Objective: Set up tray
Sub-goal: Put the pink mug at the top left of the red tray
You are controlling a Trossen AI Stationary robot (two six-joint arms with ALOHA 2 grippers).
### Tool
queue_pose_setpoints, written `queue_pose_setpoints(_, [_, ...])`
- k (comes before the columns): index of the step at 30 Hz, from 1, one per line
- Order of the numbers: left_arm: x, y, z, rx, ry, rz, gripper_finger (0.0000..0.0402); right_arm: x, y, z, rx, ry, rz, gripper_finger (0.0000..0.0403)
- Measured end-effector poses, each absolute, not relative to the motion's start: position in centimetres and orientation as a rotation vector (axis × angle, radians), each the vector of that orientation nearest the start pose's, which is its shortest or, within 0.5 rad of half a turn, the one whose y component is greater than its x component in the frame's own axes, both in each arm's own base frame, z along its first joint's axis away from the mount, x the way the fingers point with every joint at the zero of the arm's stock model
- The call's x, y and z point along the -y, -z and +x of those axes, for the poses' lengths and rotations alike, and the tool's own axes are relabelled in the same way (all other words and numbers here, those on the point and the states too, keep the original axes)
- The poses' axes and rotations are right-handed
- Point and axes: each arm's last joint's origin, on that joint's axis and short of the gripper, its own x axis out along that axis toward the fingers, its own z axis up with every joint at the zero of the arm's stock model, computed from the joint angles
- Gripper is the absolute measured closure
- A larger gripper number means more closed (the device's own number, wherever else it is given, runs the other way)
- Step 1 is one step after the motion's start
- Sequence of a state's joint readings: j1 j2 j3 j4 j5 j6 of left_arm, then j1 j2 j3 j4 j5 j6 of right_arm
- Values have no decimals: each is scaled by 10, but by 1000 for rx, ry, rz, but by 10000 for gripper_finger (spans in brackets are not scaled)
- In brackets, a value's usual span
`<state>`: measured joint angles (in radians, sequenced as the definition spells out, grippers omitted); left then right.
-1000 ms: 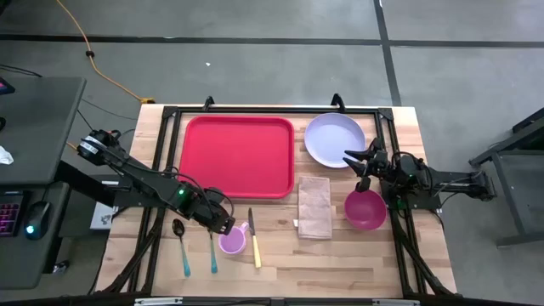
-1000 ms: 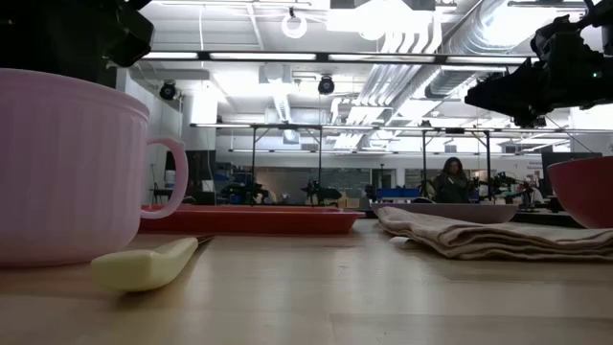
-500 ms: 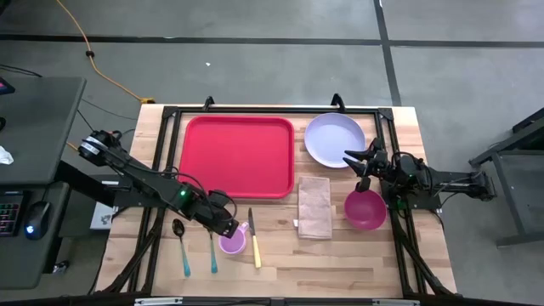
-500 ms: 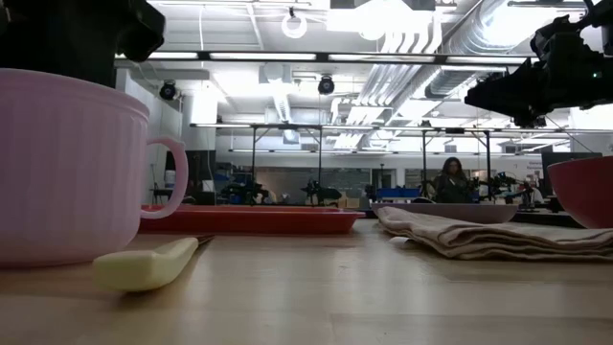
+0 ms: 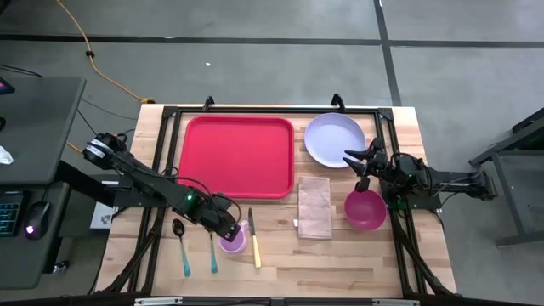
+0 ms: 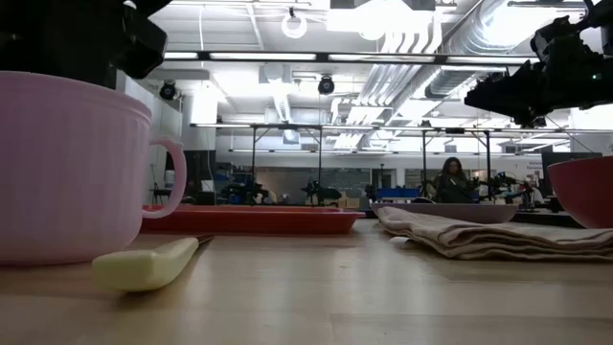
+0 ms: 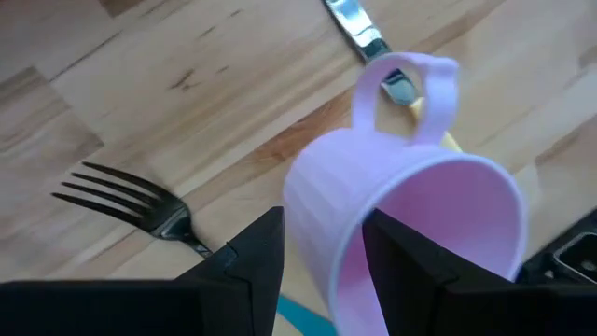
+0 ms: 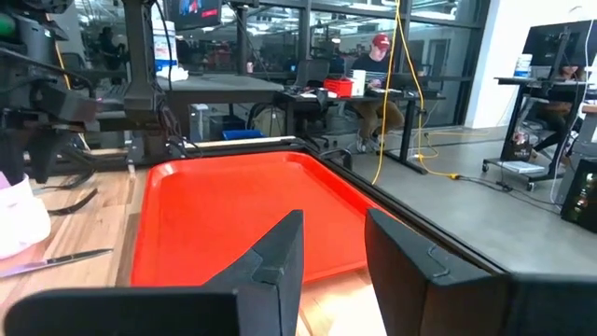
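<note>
Moved: since a second ago my left arm has slid a little rightward along the near side, so my left gripper now sits right over the pink mug; nothing else on the table has shifted.
Left hand: my fingers straddle the mug's wall, one outside and one inside the rim, still part open; the mug looks tipped in the wrist view.
Near edge: a spoon and a fork with teal handles lie left of the mug, a yellow-handled knife just right of it.
Table: pale wooden planks, bare between the items.
Middle: a folded beige napkin lies right of the knife, a magenta bowl further right.
Right hand: my right gripper hangs between the bowl and the lavender plate, fingers apart, holding nothing.
Tray: the red tray lies flat at the far left-centre, beside the plate.
Room: grey floor with an orange cable; beyond, a workshop with desks, ceiling lights and a seated person.
</note>
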<state>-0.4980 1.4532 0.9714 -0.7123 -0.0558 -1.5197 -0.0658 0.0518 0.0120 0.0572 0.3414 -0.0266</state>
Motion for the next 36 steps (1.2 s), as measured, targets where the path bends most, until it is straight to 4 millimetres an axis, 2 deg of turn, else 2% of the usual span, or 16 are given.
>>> queue_pose_setpoints(23, [129,-215,240,-1162,-491,-990,222,16,-168,98,4,404,-25,308])
queue_pose_setpoints(36, [126,-213,235,-1204,-548,-962,227,16,-168,98,4,403,-25,309])
